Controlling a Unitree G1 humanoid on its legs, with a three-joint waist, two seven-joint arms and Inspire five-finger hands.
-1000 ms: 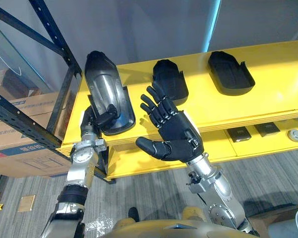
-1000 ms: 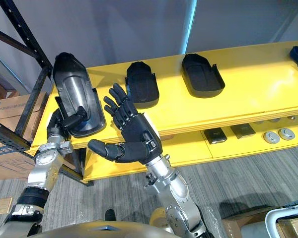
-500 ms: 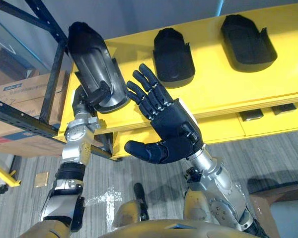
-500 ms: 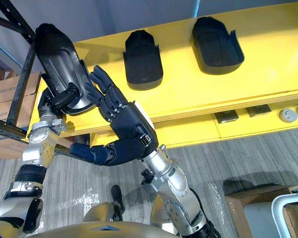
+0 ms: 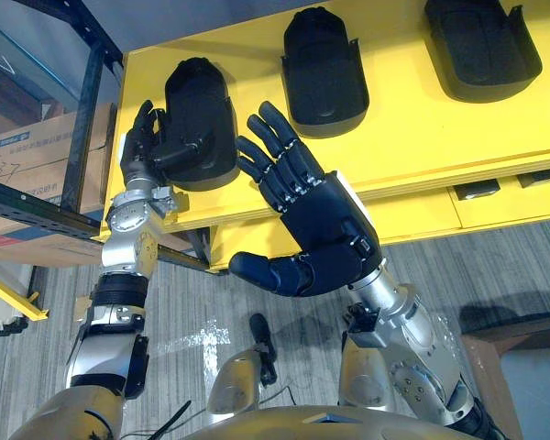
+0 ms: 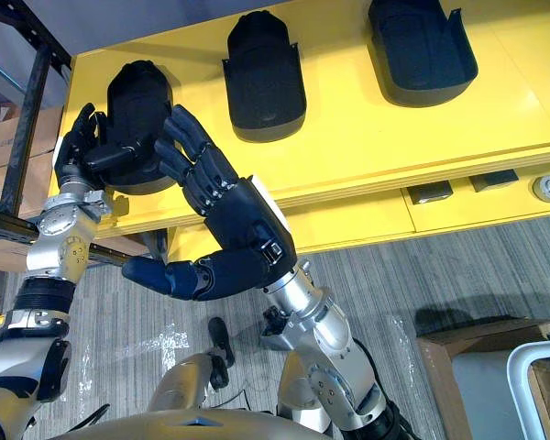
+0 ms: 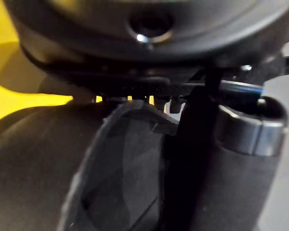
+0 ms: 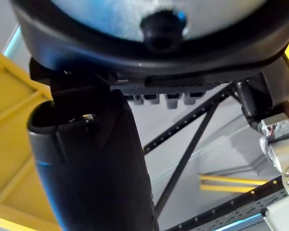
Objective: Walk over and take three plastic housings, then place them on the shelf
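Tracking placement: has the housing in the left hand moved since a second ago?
Yes. The housing has come down flat onto the yellow shelf, beside the middle housing.

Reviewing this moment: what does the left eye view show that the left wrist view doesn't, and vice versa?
Left eye view alone: the open right hand raised before the yellow shelf, and the middle housing and right housing lying apart on it. Left wrist view alone: the curved rim of the left housing from very close. Both: the left hand letting go of the left housing on the yellow shelf.
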